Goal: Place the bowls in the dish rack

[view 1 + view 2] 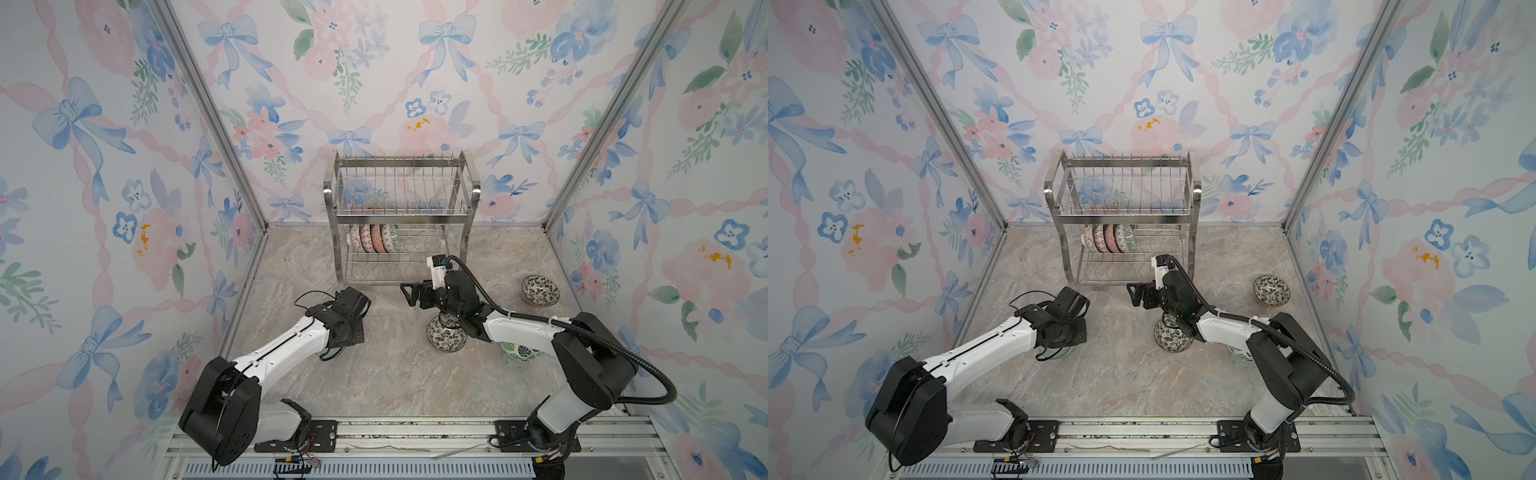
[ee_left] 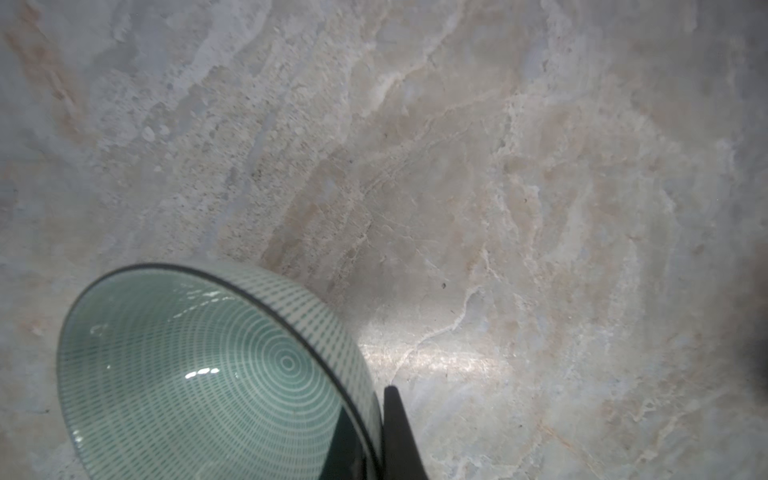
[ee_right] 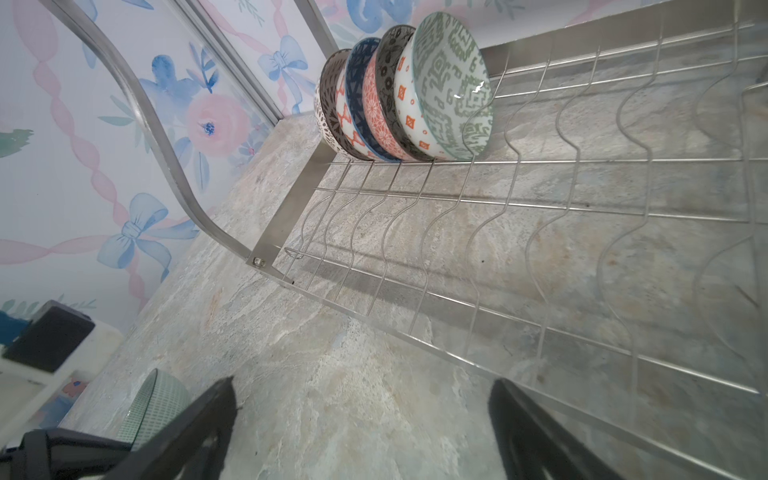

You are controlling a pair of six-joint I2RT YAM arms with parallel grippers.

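Four bowls stand in the dish rack, the left pincer clamps the pale green bowl by its rim, probably for lifting rackward next, and the right pincer gapes empty.

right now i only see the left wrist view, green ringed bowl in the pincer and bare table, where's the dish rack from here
Observer: The dish rack stands at the back of the table, ahead and to the right of your green ringed bowl.
Operator: any bowls in it yet
Observer: Four bowls stand on edge at the left end of its lower tier.
Operator: is the other arm in my way
Observer: The right pincer hangs open just in front of that lower tier, holding nothing.
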